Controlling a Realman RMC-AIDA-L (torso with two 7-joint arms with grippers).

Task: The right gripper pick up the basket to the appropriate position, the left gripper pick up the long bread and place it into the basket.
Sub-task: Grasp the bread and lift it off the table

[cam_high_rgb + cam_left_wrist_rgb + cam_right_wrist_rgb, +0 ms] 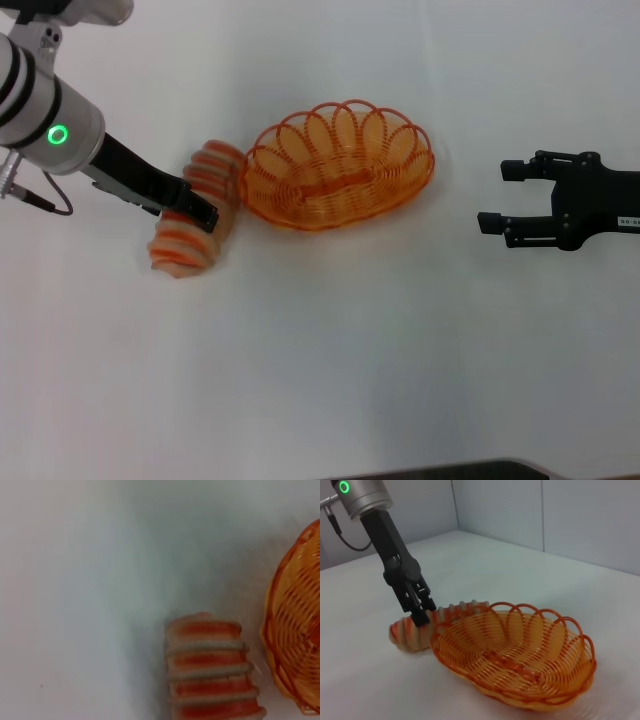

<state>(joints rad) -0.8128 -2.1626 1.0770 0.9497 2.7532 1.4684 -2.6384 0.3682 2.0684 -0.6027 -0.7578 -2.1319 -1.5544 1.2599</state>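
A plain white table [330, 360] fills the scene, with pale grey wall panels rising behind it in the right wrist view. At its middle sits the basket [338, 166], an oval of orange wire with a looped, scalloped rim, standing upright on the surface with nothing inside. Just beside the basket, on the robot's left, lies the long bread [195, 210], a tan loaf banded with orange-red ridges, resting on the table with its near end close against the basket's rim; whether the two touch cannot be made out. The left gripper [196, 211], a black claw on a white-grey arm showing a green light, is down at the loaf's middle, its fingertips [421, 614] pressed at the bread's upper side; the fingers are not clamping the loaf, but how far open they stand cannot be told. The loaf is still on the table. The left wrist view shows only the ribbed end of the bread and a curve of the basket beside it. The right gripper [497, 198], black with a small white label, hovers well apart from the basket on the robot's right, its two fingers spread wide and holding nothing.
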